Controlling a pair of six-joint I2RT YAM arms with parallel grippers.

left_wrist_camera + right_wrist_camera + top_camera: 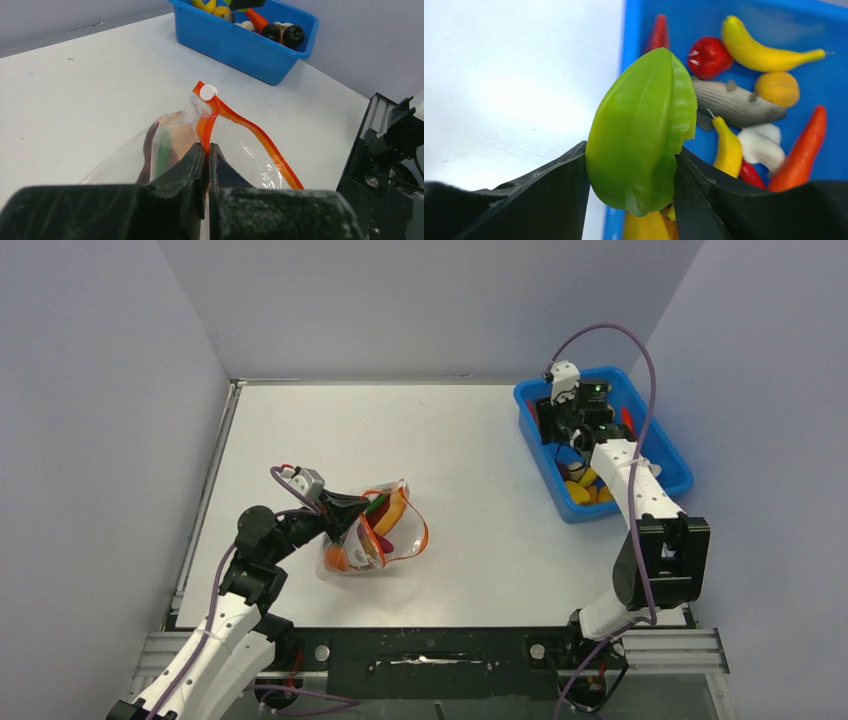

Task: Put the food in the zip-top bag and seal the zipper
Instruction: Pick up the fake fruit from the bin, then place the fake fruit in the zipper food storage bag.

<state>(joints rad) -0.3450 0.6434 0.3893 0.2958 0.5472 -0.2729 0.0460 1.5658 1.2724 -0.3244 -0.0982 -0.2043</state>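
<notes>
Top view: left gripper (347, 513) sits lower left of centre, at the zip-top bag (378, 536), which lies on the white table (470, 455).
Left wrist view: left gripper (206, 151) has its jaws pressed together on the zipper (250, 131) – the red-orange strip rises between the tips. A white slider tab (208, 92) sits at the strip's upper bend. The bag's mouth loops open to the right of the jaws. Inside the bag: a green piece (162, 145) and a dark purple-red piece (147, 150).
Right gripper (563, 420) is over the blue tray (527, 428), upper right of the top view.
Right wrist view: right gripper (631, 156) pinches a green ridged fruit (644, 125) between both fingers – above the tray's left wall. Below it in the tray: yellow banana (764, 50), red round fruit (709, 56), grey fish (734, 102), orange carrot (804, 145).
</notes>
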